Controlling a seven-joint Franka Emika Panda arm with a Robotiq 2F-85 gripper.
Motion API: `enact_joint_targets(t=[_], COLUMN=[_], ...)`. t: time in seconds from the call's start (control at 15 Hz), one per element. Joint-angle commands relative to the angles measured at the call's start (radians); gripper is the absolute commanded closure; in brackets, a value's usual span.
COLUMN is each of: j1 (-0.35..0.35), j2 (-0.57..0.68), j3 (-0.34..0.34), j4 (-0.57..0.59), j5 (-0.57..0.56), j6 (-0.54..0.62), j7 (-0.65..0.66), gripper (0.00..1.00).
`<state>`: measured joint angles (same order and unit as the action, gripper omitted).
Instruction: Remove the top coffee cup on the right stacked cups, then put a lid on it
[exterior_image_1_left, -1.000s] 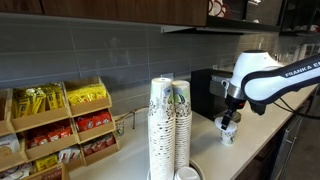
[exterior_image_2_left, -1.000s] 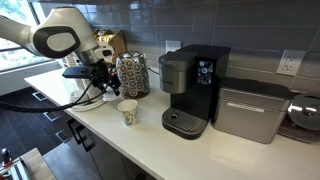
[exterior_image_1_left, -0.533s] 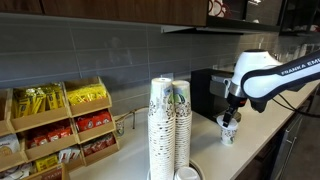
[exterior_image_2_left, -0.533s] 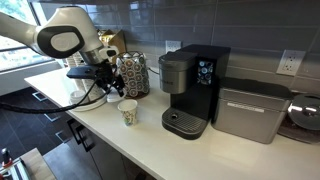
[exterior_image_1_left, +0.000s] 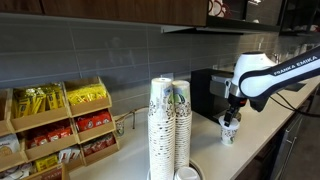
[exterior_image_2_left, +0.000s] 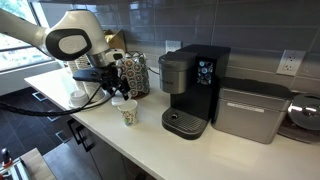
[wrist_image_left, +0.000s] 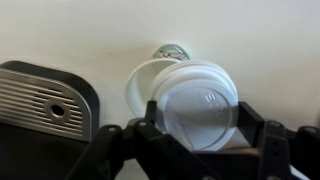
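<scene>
**Lid hovering over cup mouth, not yet seated**

- The top coffee cup (exterior_image_2_left: 127, 113) is standing upright and alone on the countertop (exterior_image_2_left: 150, 140). It is off the right stacked cups (exterior_image_1_left: 181, 120), so I judge the removal step done.
- The lid (wrist_image_left: 200, 100) is hanging just above the cup in the wrist view, flat face toward the camera. The gripper (wrist_image_left: 198, 125) is clamping it by the rim, one finger on each side. That edge grip is leaving the underside free to drop onto the cup rim.
- Alignment is looking off. In the wrist view a crescent of the cup rim is showing beyond one side of the lid, so the lid is sitting off-centre. I judge a small sideways correction is needed before pressing down.
- I cannot tell whether the lid is touching the rim anywhere.
- Room to move:
  - The coffee machine (exterior_image_2_left: 190, 85) is standing near on one side, and its drip grille (wrist_image_left: 40, 100) is entering the wrist view.
  - The cup stacks are rising close behind the arm in an exterior view (exterior_image_2_left: 132, 73).
  - The counter's front edge is near the cup, so the space above looks like the clearest way in or out.
- Risk: the cup is light and empty, and an off-centre push may tip or slide it.
</scene>
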<state>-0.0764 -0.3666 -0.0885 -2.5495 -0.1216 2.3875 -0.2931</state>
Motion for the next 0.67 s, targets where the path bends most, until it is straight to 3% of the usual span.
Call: enact_joint_targets(t=[0.0, 0.6], j1=[-0.008, -0.024], j2=[0.037, 0.081], j3=[-0.012, -0.024], j4=[0.025, 0.051], j5=[-0.024, -0.024], j6=[-0.002, -0.002], j7=[0.013, 0.014], gripper=[0.20, 0.22])
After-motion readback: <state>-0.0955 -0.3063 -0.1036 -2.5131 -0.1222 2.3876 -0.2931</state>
